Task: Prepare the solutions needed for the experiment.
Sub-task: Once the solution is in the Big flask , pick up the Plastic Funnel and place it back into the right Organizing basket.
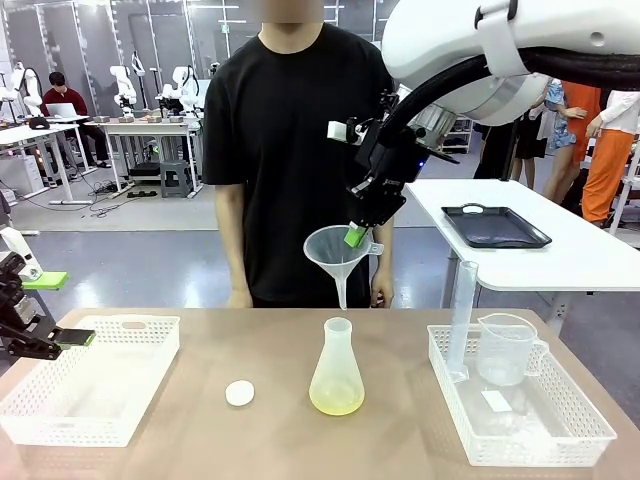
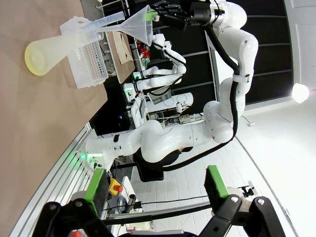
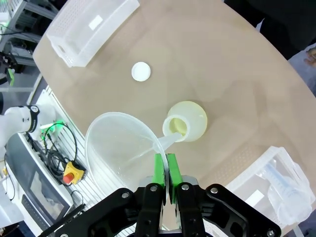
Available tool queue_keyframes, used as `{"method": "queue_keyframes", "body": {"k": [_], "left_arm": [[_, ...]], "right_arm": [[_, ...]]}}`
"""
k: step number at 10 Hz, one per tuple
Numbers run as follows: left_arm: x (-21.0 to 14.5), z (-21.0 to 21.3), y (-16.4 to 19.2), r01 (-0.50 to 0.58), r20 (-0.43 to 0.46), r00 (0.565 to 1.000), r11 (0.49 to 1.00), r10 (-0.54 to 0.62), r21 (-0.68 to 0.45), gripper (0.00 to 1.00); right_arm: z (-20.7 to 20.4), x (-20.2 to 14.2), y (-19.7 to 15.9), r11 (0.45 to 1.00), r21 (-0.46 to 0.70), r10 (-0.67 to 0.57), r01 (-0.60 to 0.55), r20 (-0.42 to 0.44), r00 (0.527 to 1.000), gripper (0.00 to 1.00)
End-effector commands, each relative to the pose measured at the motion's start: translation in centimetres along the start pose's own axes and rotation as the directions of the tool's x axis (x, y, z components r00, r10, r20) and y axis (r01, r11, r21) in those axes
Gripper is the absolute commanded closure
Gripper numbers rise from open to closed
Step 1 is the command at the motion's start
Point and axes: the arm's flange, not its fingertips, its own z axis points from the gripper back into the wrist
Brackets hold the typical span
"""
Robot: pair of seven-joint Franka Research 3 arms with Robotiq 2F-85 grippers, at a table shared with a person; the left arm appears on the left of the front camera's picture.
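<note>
Pale yellow solution (image 1: 336,404) pooled in the bottom of a conical flask (image 1: 337,362).

The liquid is thin, watery and translucent. It forms a shallow layer that covers only the widest part of the frosted-clear plastic flask, with its surface level and far below the neck. The flask stands upright with its mouth open, near the middle of the tan table (image 1: 400,445). It sits between the left basket (image 1: 60,425) and the right basket (image 1: 520,452), apart from both. Seen from above in the right wrist view, the yellow shows as a faint tint through the flask's sloping shoulder. In the rolled left wrist view it shows as a yellow ring at the flask's base.
</note>
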Motion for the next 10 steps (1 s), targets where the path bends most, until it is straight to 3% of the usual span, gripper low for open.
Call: {"method": "queue_keyframes", "body": {"k": [1, 5, 10], "left_arm": [[0.0, 0.0, -0.2, 0.006, 0.000, 1.000, 1.000, -0.006, -0.006, 0.00], [0.0, 0.0, -0.2, 0.006, 0.000, 1.000, 1.000, -0.006, -0.006, 0.00], [0.0, 0.0, -0.2, 0.006, 0.000, 1.000, 1.000, -0.006, -0.006, 0.00]], "right_arm": [[1.9, -2.9, -1.3, 0.996, -0.033, -0.077, 0.077, 0.022, 0.997, 1.00], [7.5, -10.4, -5.1, 0.961, -0.070, -0.257, 0.267, 0.120, 0.959, 1.00], [10.5, -19.9, -9.2, 0.867, -0.069, -0.470, 0.494, 0.219, 0.855, 1.00]]}}
